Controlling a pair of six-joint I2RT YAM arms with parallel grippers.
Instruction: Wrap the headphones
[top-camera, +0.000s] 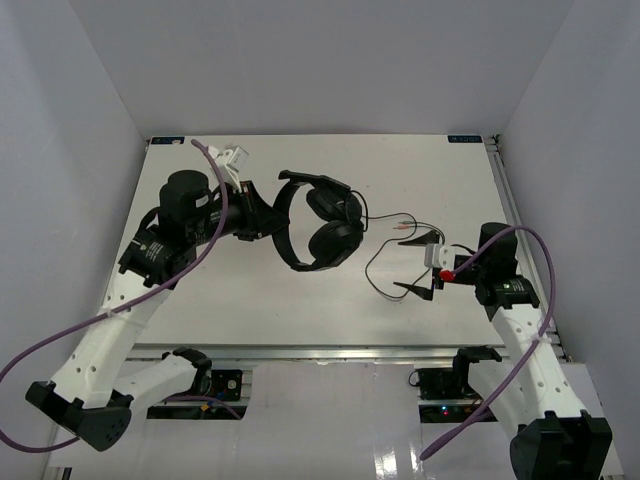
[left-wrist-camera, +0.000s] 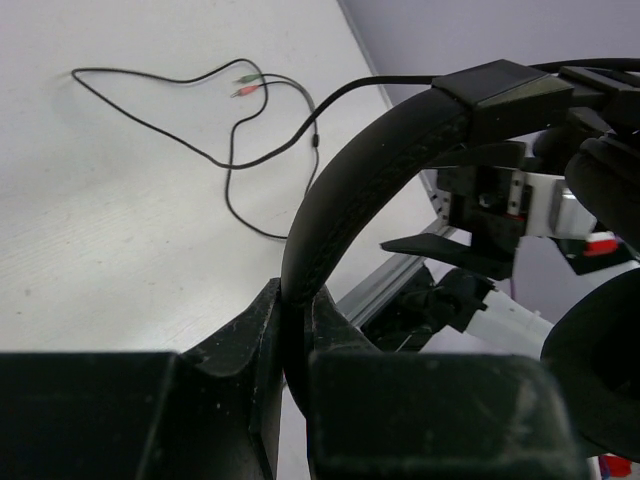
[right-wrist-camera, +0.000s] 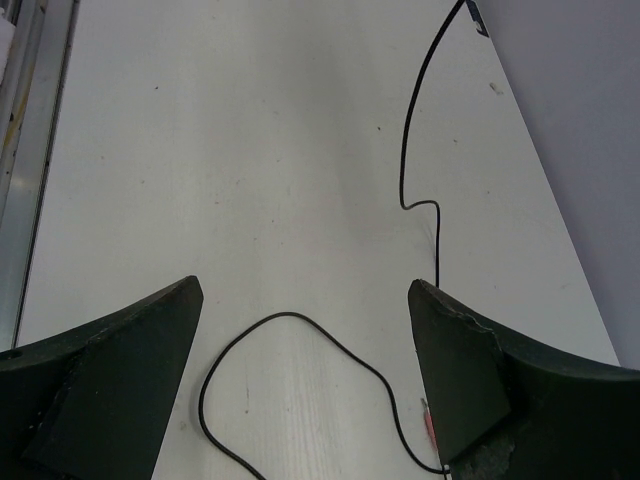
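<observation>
Black headphones (top-camera: 335, 240) in L jaws, R spread

The black over-ear headphones (top-camera: 320, 225) are at the middle of the white counter (top-camera: 250, 300), slightly toward its far edge, with the headband between the left arm's fingers (top-camera: 262, 215) on their left. Their thin black cord (top-camera: 368, 268) trails toward the right edge, looping below the right arm's spread fingers (top-camera: 418, 290).
</observation>
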